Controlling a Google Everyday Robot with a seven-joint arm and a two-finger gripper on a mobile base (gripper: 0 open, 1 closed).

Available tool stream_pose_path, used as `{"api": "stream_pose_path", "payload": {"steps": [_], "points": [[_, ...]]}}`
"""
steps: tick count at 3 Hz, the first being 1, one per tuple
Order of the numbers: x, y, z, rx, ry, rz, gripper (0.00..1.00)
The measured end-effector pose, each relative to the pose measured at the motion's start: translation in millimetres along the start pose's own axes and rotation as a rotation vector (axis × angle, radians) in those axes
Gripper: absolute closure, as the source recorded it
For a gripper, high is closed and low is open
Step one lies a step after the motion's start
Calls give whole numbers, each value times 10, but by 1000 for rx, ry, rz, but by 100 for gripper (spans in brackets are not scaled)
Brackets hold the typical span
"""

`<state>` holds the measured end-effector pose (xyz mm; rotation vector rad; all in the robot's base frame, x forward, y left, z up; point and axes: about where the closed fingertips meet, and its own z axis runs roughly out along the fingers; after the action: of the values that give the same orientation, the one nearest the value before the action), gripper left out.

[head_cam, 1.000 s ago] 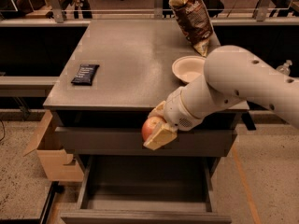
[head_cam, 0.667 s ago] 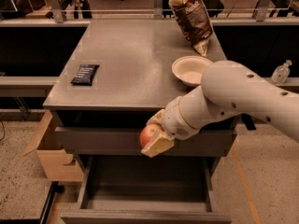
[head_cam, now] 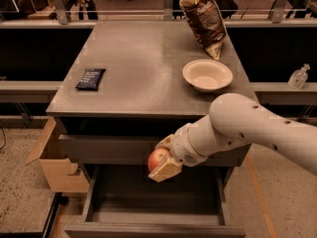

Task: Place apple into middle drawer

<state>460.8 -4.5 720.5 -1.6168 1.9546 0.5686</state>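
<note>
The apple (head_cam: 157,158) is red-orange and round, held in my gripper (head_cam: 162,161), which is shut on it. The white arm reaches in from the right. The gripper and apple hang in front of the upper grey drawer front (head_cam: 104,149), just above the open middle drawer (head_cam: 153,202). That drawer is pulled out, dark and shallow, with low side walls and nothing visible inside.
On the cabinet top (head_cam: 138,68) lie a black snack bar (head_cam: 91,78), a white bowl (head_cam: 207,75) and a brown chip bag (head_cam: 203,18). A cardboard box (head_cam: 57,167) stands on the floor at the left. A sanitizer bottle (head_cam: 298,77) sits at the right.
The arm has lowered and moved slightly left with the apple, from in front of the cabinet's top edge down to just above the open drawer.
</note>
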Motion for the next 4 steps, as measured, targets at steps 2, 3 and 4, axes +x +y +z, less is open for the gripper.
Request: {"api": "stream_pose_path", "payload": {"steps": [2,3,4], "points": [[190,27,212,45,-21,43,100],[257,16,258,49,-26,56,100],[495,-20,392,63,-52,84,100]]}}
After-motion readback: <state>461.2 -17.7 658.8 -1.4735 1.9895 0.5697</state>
